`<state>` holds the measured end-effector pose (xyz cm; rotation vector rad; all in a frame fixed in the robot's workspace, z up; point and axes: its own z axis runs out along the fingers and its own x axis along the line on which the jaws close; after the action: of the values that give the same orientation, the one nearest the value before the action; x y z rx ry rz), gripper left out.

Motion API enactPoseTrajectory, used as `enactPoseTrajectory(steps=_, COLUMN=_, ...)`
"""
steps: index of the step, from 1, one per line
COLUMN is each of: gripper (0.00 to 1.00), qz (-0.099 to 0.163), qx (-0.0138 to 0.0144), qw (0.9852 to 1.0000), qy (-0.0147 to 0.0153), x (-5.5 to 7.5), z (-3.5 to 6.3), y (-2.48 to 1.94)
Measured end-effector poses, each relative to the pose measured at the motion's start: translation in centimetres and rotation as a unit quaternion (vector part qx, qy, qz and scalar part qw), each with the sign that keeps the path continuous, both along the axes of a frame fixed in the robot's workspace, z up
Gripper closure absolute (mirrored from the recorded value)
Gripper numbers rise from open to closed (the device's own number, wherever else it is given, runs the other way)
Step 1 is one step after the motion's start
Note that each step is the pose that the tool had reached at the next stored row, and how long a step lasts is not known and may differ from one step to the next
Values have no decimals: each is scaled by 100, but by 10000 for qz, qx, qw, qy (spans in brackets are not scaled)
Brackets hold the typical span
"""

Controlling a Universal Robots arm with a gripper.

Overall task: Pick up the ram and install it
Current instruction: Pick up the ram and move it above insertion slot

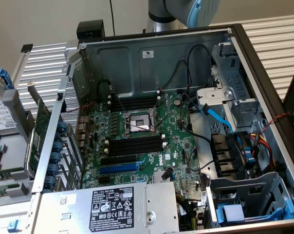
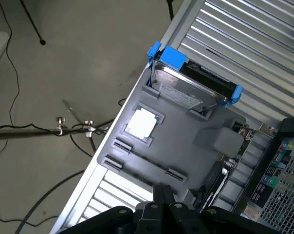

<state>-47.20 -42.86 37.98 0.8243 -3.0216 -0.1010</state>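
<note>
One computer case [image 1: 137, 58], one motherboard [image 1: 178, 146], one processor socket [image 1: 137, 124], two banks of memory slots [image 1: 135, 145].

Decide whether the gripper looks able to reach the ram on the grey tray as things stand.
Probably yes: the gripper hangs shut above the grey tray, with nothing between it and the ram, though shut jaws could not grasp it.

We see gripper [image 2: 162, 190], jaws closed, over gray tray [image 2: 186, 141] on slatted table [image 2: 254, 44]; drive [image 2: 183, 91] in blue caddy [image 2: 172, 57] and CPU [image 2: 142, 122] sit in tray recesses; case [image 2: 283, 175] beside tray.
</note>
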Motion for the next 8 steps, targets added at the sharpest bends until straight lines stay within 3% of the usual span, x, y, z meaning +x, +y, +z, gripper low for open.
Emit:
enactPoseTrajectory(steps=4, gripper=90, qz=359, qx=0, qw=9994, qy=0, x=0, z=-1, y=0)
enactPoseTrajectory(steps=8, gripper=90, qz=729, qx=0, qw=9973, qy=0, x=0, z=-2, y=0)
